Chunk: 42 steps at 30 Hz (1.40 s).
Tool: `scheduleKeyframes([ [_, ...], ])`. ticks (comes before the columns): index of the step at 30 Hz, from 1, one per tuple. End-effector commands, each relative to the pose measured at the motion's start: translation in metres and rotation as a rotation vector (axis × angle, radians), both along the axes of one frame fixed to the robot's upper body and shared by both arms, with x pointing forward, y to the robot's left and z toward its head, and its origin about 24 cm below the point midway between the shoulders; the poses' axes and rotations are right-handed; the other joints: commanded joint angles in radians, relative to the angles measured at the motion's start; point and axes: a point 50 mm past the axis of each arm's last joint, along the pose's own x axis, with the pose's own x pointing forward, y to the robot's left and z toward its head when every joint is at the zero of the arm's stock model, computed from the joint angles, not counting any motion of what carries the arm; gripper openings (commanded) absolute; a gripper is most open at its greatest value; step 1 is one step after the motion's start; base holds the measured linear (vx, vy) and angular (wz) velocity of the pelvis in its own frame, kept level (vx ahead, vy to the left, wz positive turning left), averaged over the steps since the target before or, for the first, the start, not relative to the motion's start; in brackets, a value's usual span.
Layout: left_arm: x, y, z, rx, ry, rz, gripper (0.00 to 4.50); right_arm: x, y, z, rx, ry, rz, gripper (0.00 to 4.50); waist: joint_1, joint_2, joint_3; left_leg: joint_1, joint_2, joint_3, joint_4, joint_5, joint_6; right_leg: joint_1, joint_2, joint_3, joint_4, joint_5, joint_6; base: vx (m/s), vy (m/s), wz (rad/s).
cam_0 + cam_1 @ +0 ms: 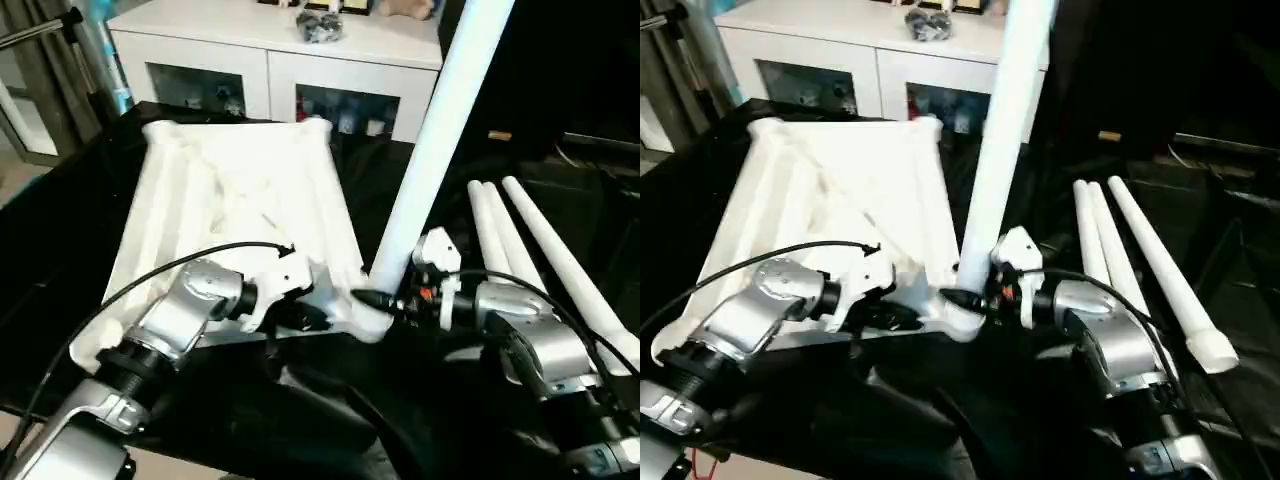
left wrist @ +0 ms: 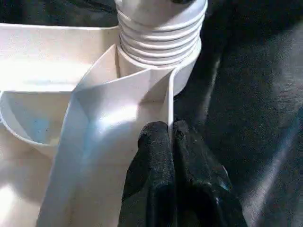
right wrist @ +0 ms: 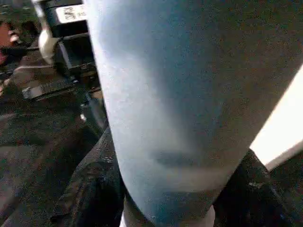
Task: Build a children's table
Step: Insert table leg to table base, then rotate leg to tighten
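Right fingers (image 1: 375, 300) grasp leg (image 1: 440, 130), upright, tilted right | left fingers (image 2: 173, 156) clenched against tabletop (image 1: 240, 200) rib

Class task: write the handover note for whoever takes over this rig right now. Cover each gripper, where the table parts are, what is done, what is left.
Left gripper: shut, fingertips pressing the tabletop rim beside the near corner socket.
Right gripper: closed on the upright leg near its base.
Tabletop lies ribbed side up on the black surface. One leg stands in the near corner socket, threads showing, so possibly not fully seated.
Three spare legs lie at the robot's right.
Left: finish this leg, then fit three more.
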Motion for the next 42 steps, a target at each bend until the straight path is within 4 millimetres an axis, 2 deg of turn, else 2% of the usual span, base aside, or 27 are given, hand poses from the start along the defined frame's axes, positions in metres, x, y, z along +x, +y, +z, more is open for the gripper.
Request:
scheduleKeyframes([
  [1,0.007,0.002,0.010,0.016,-0.054,-0.015,0.00,-0.020,0.007,-0.027,-0.033,0.148,0.130,1.89,0.000,0.007,-0.049,0.024,0.052,-0.016,-0.084,-0.309,0.002,0.031,-0.070,0.033,-0.079,-0.263,-0.214,0.000,0.000,0.00],
  [3,0.009,0.005,0.010,0.028,-0.062,-0.015,0.00,-0.020,0.006,-0.027,-0.042,0.142,0.143,1.89,0.001,0.007,-0.048,0.024,0.052,-0.015,-0.084,-0.316,-0.002,0.030,-0.070,0.033,-0.079,-0.267,-0.214,0.000,0.000,0.00],
  [4,0.010,0.008,0.011,0.039,-0.065,-0.006,0.00,-0.020,0.006,-0.027,-0.047,0.138,0.146,1.89,0.001,0.010,-0.048,0.025,0.052,-0.016,-0.085,-0.322,-0.004,0.030,-0.069,0.033,-0.079,-0.273,-0.213,0.000,0.000,0.00],
  [8,0.013,0.010,0.013,0.041,-0.070,0.011,0.00,-0.019,0.008,-0.026,-0.043,0.123,0.141,1.89,0.002,0.006,-0.047,0.026,0.052,-0.017,-0.087,-0.343,-0.016,0.029,-0.072,0.033,-0.081,-0.309,-0.207,0.000,0.000,0.00],
  [15,0.015,0.011,0.012,0.042,-0.074,0.020,0.00,-0.020,0.010,-0.028,-0.042,0.114,0.139,1.89,0.003,0.009,-0.048,0.024,0.052,-0.018,-0.087,-0.334,-0.014,0.029,-0.071,0.033,-0.080,-0.293,-0.210,0.000,0.000,0.00],
  [16,0.014,0.011,0.012,0.029,-0.064,0.021,0.00,-0.015,0.011,-0.030,-0.035,0.096,0.088,1.89,0.002,0.008,-0.047,0.024,0.051,-0.018,-0.087,-0.343,-0.016,0.029,-0.071,0.033,-0.081,-0.302,-0.209,0.000,0.000,0.00],
  [17,0.014,0.011,0.012,0.029,-0.064,0.021,0.00,-0.015,0.011,-0.030,-0.035,0.096,0.088,1.89,0.002,0.011,-0.047,0.024,0.052,-0.018,-0.087,-0.348,-0.018,0.028,-0.073,0.033,-0.081,-0.310,-0.209,0.000,0.000,0.00],
  [20,0.015,0.009,0.012,-0.003,-0.046,0.063,0.00,-0.001,0.011,-0.031,-0.031,0.067,-0.053,1.89,-0.005,0.012,-0.043,0.026,0.048,-0.022,-0.089,-0.386,-0.035,0.023,-0.072,0.031,-0.087,-0.385,-0.196,0.000,0.000,0.00],
  [22,0.022,0.003,0.014,-0.030,-0.058,0.158,0.00,0.015,0.009,-0.035,-0.053,0.044,-0.221,1.89,-0.019,0.010,-0.040,0.025,0.047,-0.027,-0.090,-0.427,-0.057,0.018,-0.075,0.028,-0.091,-0.471,-0.180,0.000,0.000,0.00],
  [23,0.024,0.001,0.014,-0.037,-0.061,0.189,0.00,0.019,0.009,-0.036,-0.061,0.041,-0.269,1.89,-0.022,0.010,-0.039,0.025,0.045,-0.029,-0.090,-0.438,-0.059,0.018,-0.075,0.026,-0.094,-0.494,-0.171,0.000,0.000,0.00],
  [24,0.029,-0.003,0.015,-0.050,-0.076,0.247,0.00,0.023,0.010,-0.037,-0.059,0.037,-0.320,1.89,-0.028,0.005,-0.039,0.025,0.044,-0.032,-0.089,-0.447,-0.058,0.018,-0.076,0.025,-0.098,-0.528,-0.156,0.000,0.000,0.00],
  [25,0.037,-0.011,0.015,-0.067,-0.091,0.356,0.00,0.028,0.015,-0.039,-0.040,0.047,-0.384,1.89,-0.032,0.006,-0.037,0.024,0.044,-0.031,-0.088,-0.454,-0.058,0.015,-0.077,0.024,-0.102,-0.553,-0.150,0.000,0.000,0.00],
  [27,0.039,-0.014,0.014,-0.070,-0.095,0.391,0.00,0.029,0.017,-0.040,-0.033,0.053,-0.403,1.89,-0.031,0.006,-0.038,0.034,0.041,-0.031,-0.084,-0.467,-0.054,0.007,-0.075,0.023,-0.111,-0.586,-0.136,0.000,0.000,0.00],
  [29,0.048,-0.025,0.010,-0.048,-0.113,0.534,0.00,0.031,0.027,-0.044,-0.032,0.065,-0.435,1.89,-0.028,0.001,-0.038,0.032,0.042,-0.029,-0.083,-0.463,-0.043,0.007,-0.076,0.024,-0.114,-0.581,-0.133,0.000,0.000,0.00],
  [31,0.049,-0.028,0.008,-0.042,-0.114,0.565,0.00,0.033,0.030,-0.046,-0.031,0.075,-0.453,1.89,-0.026,0.004,-0.038,0.032,0.040,-0.028,-0.082,-0.452,-0.034,0.006,-0.074,0.023,-0.117,-0.573,-0.128,0.000,0.000,0.00],
  [32,0.050,-0.036,0.007,-0.052,-0.103,0.607,0.00,0.035,0.034,-0.050,-0.031,0.106,-0.489,1.89,-0.027,0.008,-0.039,0.032,0.041,-0.029,-0.084,-0.451,-0.034,0.007,-0.074,0.024,-0.116,-0.562,-0.134,0.000,0.000,0.00],
  [33,0.050,-0.043,0.006,-0.058,-0.096,0.623,0.00,0.037,0.037,-0.052,-0.034,0.124,-0.512,1.89,-0.030,0.005,-0.039,0.027,0.040,-0.031,-0.086,-0.447,-0.034,0.013,-0.073,0.020,-0.115,-0.548,-0.139,0.000,0.000,0.00],
  [36,0.047,-0.060,0.005,-0.063,-0.086,0.628,0.00,0.041,0.045,-0.056,-0.040,0.158,-0.551,1.89,-0.032,0.009,-0.040,0.029,0.042,-0.032,-0.089,-0.463,-0.033,0.012,-0.073,0.017,-0.117,-0.523,-0.147,0.000,0.000,0.00],
  [37,0.044,-0.067,0.004,-0.057,-0.083,0.605,0.00,0.042,0.050,-0.056,-0.021,0.193,-0.556,1.89,-0.032,0.011,-0.040,0.026,0.043,-0.034,-0.092,-0.467,-0.034,0.016,-0.072,0.016,-0.116,-0.500,-0.150,0.000,0.000,0.00],
  [40,0.042,-0.071,0.004,-0.054,-0.077,0.582,0.00,0.043,0.053,-0.056,-0.011,0.221,-0.545,1.89,-0.031,0.009,-0.040,0.031,0.043,-0.031,-0.093,-0.492,-0.030,0.012,-0.071,0.017,-0.118,-0.481,-0.155,0.000,0.000,0.00],
  [41,0.041,-0.071,0.003,-0.048,-0.078,0.571,0.00,0.043,0.055,-0.058,-0.029,0.229,-0.528,1.89,-0.030,0.010,-0.039,0.032,0.043,-0.031,-0.094,-0.497,-0.030,0.012,-0.071,0.017,-0.118,-0.484,-0.155,0.000,0.000,0.00],
  [42,0.041,-0.070,0.003,-0.045,-0.079,0.574,0.00,0.043,0.056,-0.058,-0.037,0.231,-0.521,1.89,-0.033,0.007,-0.036,0.033,0.042,-0.032,-0.094,-0.516,-0.031,0.010,-0.072,0.016,-0.122,-0.510,-0.151,0.000,0.000,0.00],
])
